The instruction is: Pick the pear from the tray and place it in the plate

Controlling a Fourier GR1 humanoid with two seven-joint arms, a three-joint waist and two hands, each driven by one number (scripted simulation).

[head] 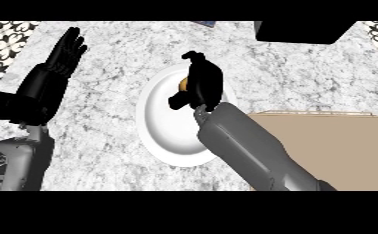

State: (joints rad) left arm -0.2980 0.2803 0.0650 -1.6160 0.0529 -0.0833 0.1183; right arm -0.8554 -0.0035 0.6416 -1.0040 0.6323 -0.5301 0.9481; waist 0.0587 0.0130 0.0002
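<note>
- Now my right hand (198, 85) hangs over the plate (159, 138), fingers curled round the pear (184, 83), of which only an orange sliver shows.
- Left hand (63, 58) rests at the left, fingers straight.
- Risk, I judge: letting go this high, the pear could roll off the rim onto the counter (103, 103).
- Tray (325, 143) sits right of the plate.

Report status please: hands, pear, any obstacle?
Right hand over the white plate, curled on the pear. Left hand open, resting at left. Tray at right. Nothing in the way.
</note>
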